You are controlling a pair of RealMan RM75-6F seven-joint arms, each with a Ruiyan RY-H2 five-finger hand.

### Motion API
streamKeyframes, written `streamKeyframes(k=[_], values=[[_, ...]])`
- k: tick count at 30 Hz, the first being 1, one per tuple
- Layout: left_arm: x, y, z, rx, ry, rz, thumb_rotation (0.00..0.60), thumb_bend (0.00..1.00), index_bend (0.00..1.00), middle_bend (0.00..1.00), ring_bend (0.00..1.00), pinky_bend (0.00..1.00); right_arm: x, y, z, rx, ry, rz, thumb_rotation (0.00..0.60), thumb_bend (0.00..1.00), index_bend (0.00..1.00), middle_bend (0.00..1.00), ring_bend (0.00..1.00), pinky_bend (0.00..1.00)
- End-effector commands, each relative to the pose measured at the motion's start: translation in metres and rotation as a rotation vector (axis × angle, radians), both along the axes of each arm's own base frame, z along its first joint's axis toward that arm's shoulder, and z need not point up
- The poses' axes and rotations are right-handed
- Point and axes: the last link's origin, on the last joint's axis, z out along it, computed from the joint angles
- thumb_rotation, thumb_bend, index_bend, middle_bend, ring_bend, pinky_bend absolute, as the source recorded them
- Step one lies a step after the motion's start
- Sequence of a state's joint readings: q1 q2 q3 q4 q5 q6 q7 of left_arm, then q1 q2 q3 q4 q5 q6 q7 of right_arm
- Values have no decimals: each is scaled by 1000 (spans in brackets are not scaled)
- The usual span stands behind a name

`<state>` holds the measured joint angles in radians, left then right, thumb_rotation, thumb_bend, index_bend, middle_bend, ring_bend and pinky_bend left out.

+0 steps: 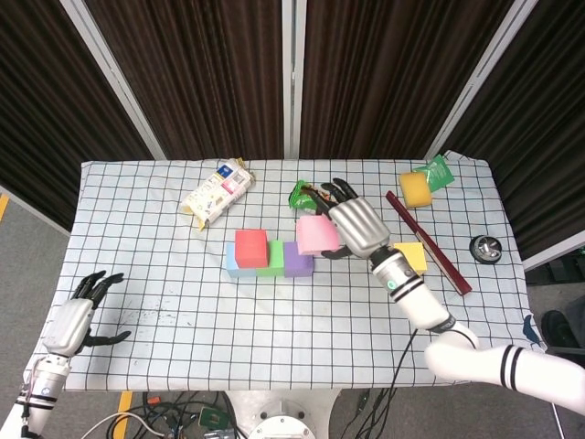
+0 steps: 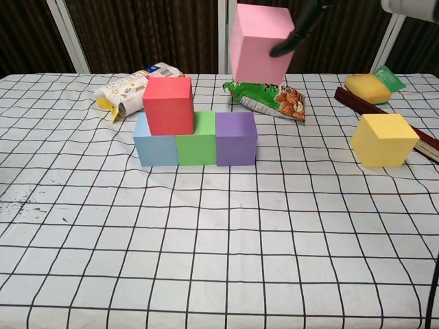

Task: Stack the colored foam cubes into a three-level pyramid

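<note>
A row of blue [image 2: 155, 145], green [image 2: 197, 143] and purple [image 2: 236, 139] cubes stands mid-table, with a red cube [image 2: 168, 104] on top over the blue and green ones. My right hand [image 1: 355, 225] holds a pink cube [image 1: 316, 235] in the air, above the purple cube [image 1: 298, 261] and slightly right of it; in the chest view the pink cube [image 2: 260, 42] hangs well clear of the row. A yellow cube [image 2: 383, 140] sits alone to the right. My left hand [image 1: 75, 318] hovers near the table's front left corner, fingers apart, holding nothing.
A white snack pack [image 1: 217, 191] and a green snack bag [image 1: 325, 203] lie behind the row. A dark red stick [image 1: 430, 243], a yellow sponge [image 1: 416, 188] with a green packet [image 1: 438, 172], and a small black dish [image 1: 484, 247] are at the right.
</note>
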<state>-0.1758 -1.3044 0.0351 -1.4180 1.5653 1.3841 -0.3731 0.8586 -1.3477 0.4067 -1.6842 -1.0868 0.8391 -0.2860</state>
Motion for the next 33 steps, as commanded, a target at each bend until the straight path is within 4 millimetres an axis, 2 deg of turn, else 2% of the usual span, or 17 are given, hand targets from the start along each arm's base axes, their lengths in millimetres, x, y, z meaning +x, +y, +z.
streamKeyframes(k=[1, 5, 17, 24, 33], values=[[0, 0, 1, 0, -3, -1, 600, 0, 112, 159, 27, 11, 32, -12, -14, 43, -13, -2, 600, 151, 0, 534, 102, 0], [-1, 0, 2, 5, -11, -3, 600, 0, 112, 159, 28, 11, 57, -16, -26, 64, 2, 3, 600, 152, 0, 533, 101, 0], [-5, 0, 6, 10, -29, 6, 600, 0, 112, 159, 27, 11, 92, -13, -46, 77, 49, 12, 600, 152, 0, 533, 101, 0], [-7, 0, 7, 13, -37, 10, 600, 0, 112, 159, 28, 11, 101, -16, -63, 114, 56, -37, 600, 131, 0, 527, 101, 0], [-12, 0, 11, 23, -45, 22, 600, 0, 112, 159, 28, 11, 110, -19, -72, 119, 42, -55, 600, 116, 0, 478, 101, 0]])
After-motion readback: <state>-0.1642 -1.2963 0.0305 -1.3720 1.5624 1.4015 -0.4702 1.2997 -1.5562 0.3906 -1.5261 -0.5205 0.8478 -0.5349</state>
